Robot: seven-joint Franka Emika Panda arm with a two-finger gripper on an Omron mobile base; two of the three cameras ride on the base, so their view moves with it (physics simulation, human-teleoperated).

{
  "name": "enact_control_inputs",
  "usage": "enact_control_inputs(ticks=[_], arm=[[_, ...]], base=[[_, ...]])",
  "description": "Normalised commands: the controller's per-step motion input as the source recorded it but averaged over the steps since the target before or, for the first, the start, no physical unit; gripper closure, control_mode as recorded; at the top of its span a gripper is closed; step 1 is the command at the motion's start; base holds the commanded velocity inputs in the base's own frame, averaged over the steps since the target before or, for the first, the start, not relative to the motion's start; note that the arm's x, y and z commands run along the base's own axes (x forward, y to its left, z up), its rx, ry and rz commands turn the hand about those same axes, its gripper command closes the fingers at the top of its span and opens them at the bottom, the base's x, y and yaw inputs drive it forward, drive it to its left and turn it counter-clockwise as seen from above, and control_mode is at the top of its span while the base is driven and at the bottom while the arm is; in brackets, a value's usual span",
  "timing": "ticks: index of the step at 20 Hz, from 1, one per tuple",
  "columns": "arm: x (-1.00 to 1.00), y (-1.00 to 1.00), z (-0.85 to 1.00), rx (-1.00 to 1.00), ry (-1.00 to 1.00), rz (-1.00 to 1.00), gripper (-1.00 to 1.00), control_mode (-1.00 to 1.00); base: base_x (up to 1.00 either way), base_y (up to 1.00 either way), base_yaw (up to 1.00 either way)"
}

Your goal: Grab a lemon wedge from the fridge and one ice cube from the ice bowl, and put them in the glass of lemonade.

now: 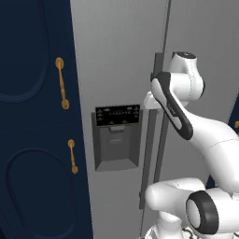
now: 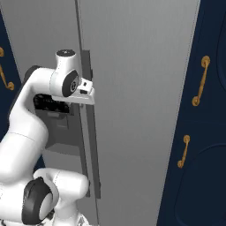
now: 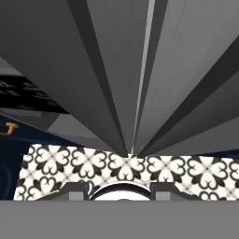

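The fridge is tall and light grey, and both its doors are closed. Its dark dispenser panel sits on the left door. Two long vertical grey handles run beside the centre seam. My gripper is right at the upper part of these handles and points down along the doors. In the hand view its fingertips stand apart with nothing between them. The lemon wedge, the ice bowl and the glass of lemonade are out of view.
Navy cabinets with gold handles flank the fridge on both sides. A black-and-white patterned floor lies below the hand. My arm's elbow and base crowd the space before the doors.
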Motion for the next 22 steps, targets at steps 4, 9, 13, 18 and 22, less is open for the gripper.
enact_control_inputs(ticks=[4,9,13,18,22], arm=[[-0.19,0.0,0.0,0.0,0.04,0.0,-1.0,-1.0],[-0.86,-0.19,0.0,0.06,0.0,0.0,-1.0,-1.0],[-0.76,-0.21,0.0,0.07,0.0,-0.01,-1.0,-1.0],[0.0,-0.03,0.0,0.0,0.0,-0.02,-1.0,1.0],[0.0,0.0,0.0,0.0,0.0,0.0,-1.0,1.0]], base=[[0.0,0.0,0.0],[0.0,0.0,0.0],[0.0,0.0,0.0],[-0.21,-0.06,-0.01],[-0.71,-0.06,0.0]])
